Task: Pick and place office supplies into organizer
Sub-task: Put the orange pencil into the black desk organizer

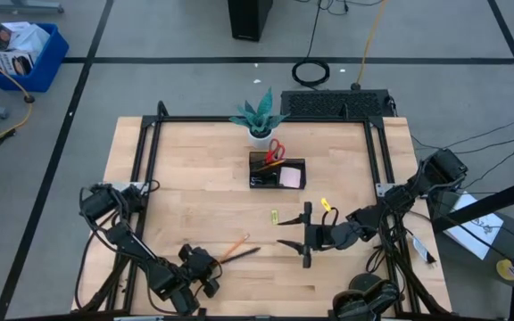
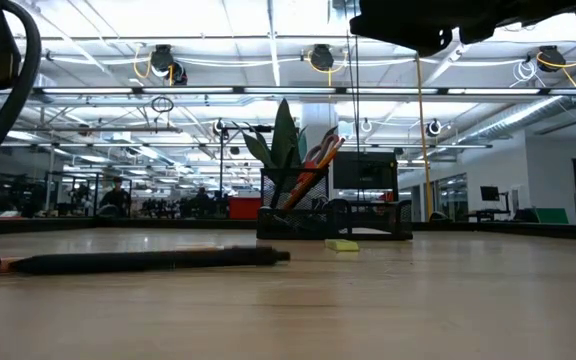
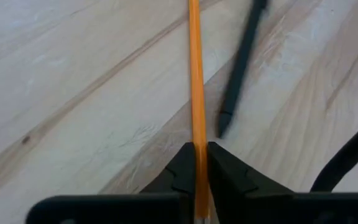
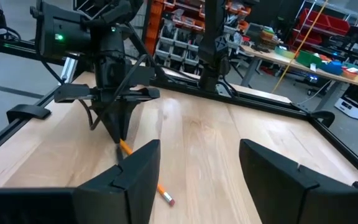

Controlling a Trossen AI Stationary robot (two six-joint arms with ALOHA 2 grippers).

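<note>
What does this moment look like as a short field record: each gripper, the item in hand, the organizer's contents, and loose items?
left gripper: low at the table's near left, shut on the orange pencil
pencil state: its far end lies on the wood
right gripper: open, holds nothing, above the table's middle
organizer: holds red-handled scissors and a pink sticky-note pad
loose items: black pen beside the pencil; yellow-green block mid-table

pencil (image 3: 195,81): far end cut off | pen (image 3: 241,62): top cut off
</note>
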